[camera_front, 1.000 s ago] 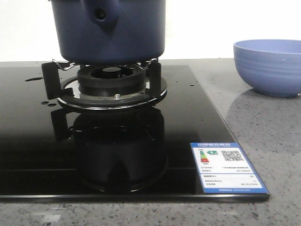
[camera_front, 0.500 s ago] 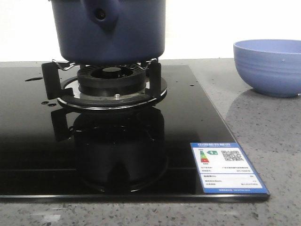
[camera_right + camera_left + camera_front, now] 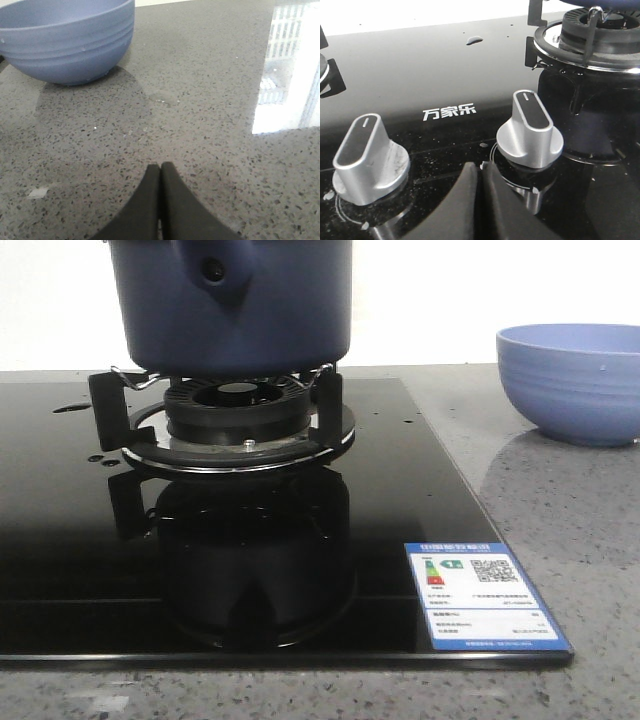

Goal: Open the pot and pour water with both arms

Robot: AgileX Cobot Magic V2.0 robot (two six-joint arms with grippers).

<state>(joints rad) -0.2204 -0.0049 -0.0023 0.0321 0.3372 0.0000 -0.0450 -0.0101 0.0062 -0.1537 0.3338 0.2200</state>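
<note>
On the left, the left tool (image 3: 480, 172) has its black fingers pressed together on nothing, low over the glossy black glass cooktop (image 3: 60, 540) near two silver control knobs (image 3: 530, 131); the large dark navy-blue round pot (image 3: 235, 305) rests on the burner's black metal support. Only the wrist views show the tools: the right tool (image 3: 160, 172), also closed and empty, hangs over the grey speckled counter (image 3: 200, 100) near the periwinkle-blue ribbed bowl (image 3: 67, 40). I judge the left tool could bump a knob when rising toward the pot, since it starts so near.
</note>
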